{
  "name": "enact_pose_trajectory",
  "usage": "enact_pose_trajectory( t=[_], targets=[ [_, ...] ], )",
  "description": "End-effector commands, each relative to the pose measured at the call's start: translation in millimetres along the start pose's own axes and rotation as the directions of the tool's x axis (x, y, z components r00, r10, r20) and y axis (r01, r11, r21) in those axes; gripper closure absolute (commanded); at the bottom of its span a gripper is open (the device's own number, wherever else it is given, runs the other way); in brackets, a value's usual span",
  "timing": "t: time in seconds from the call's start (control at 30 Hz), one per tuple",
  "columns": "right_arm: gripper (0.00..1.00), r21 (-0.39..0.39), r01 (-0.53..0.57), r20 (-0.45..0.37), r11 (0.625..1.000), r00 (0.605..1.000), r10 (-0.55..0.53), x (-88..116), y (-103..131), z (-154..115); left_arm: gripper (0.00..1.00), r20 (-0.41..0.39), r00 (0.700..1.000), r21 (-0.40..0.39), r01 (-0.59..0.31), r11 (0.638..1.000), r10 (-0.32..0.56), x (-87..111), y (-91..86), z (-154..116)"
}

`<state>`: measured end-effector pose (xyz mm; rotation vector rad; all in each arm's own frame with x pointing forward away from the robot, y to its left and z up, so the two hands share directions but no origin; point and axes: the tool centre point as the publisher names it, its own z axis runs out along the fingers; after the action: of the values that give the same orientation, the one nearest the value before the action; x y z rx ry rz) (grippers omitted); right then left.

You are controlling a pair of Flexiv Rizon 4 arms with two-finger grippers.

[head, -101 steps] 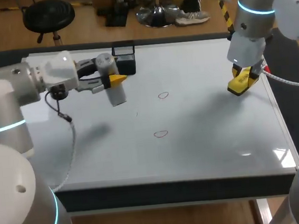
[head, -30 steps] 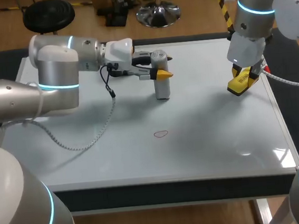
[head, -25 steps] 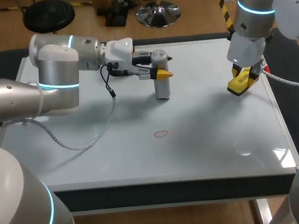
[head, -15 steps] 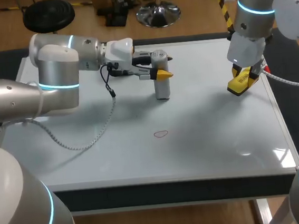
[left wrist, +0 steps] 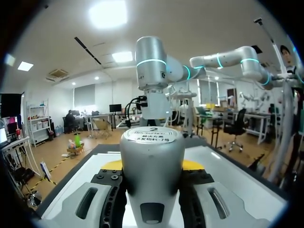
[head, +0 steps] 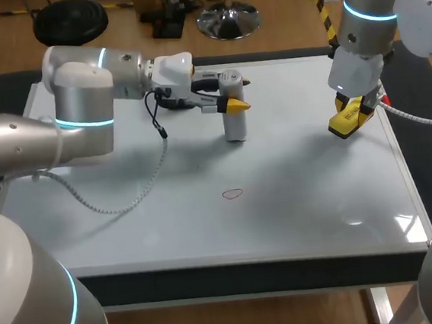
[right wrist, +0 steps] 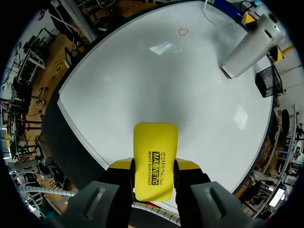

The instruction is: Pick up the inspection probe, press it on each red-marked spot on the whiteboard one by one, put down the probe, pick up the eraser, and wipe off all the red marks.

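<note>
Near the far edge of the white whiteboard surface, about midway along it, the left hand grips a grey cylindrical inspection probe from two sides. It holds the probe upright with the lower end at the board; whether the end touches cannot be told. Close to the right edge, the right hand is clamped on a yellow rectangular eraser, held over the surface. One small red drawn loop lies bare near the middle of the surface, toward the front edge, well apart from both tools.
</note>
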<state>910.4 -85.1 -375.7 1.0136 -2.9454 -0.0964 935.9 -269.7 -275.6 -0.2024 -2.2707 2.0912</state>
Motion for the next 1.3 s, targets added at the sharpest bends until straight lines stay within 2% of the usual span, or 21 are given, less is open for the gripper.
enact_pose_trajectory(
  t=[0.03,0.53,0.93,1.17,1.3],
  targets=[
    [1.0,0.002,0.001,-0.002,1.0,1.0,-0.001,0.1,-0.7,-0.4,1.0,-0.023,1.0,0.002,-0.001,1.0,0.001,-8.8,-8.4,-7.0],
    [1.0,0.002,0.001,-0.002,1.0,1.0,-0.001,0.1,-0.7,-0.4,1.0,-0.15,0.988,0.023,-0.019,1.0,0.023,-38.6,-40.0,-21.6],
    [1.0,0.002,0.001,-0.002,1.0,1.0,-0.001,0.1,-0.7,-0.4,1.0,-0.305,0.951,0.038,-0.031,0.999,0.041,-68.8,-61.6,-27.4],
    [1.0,0.002,0.001,-0.002,1.0,1.0,-0.001,0.1,-0.7,-0.4,1.0,-0.36,0.932,0.029,-0.029,0.999,0.038,-91.6,-69.9,-33.2],
    [1.0,0.002,0.001,-0.002,1.0,1.0,-0.001,0.1,-0.7,-0.4,1.0,-0.425,0.905,0.027,-0.021,0.999,0.03,-102.4,-75.5,-36.9]
  ],
)
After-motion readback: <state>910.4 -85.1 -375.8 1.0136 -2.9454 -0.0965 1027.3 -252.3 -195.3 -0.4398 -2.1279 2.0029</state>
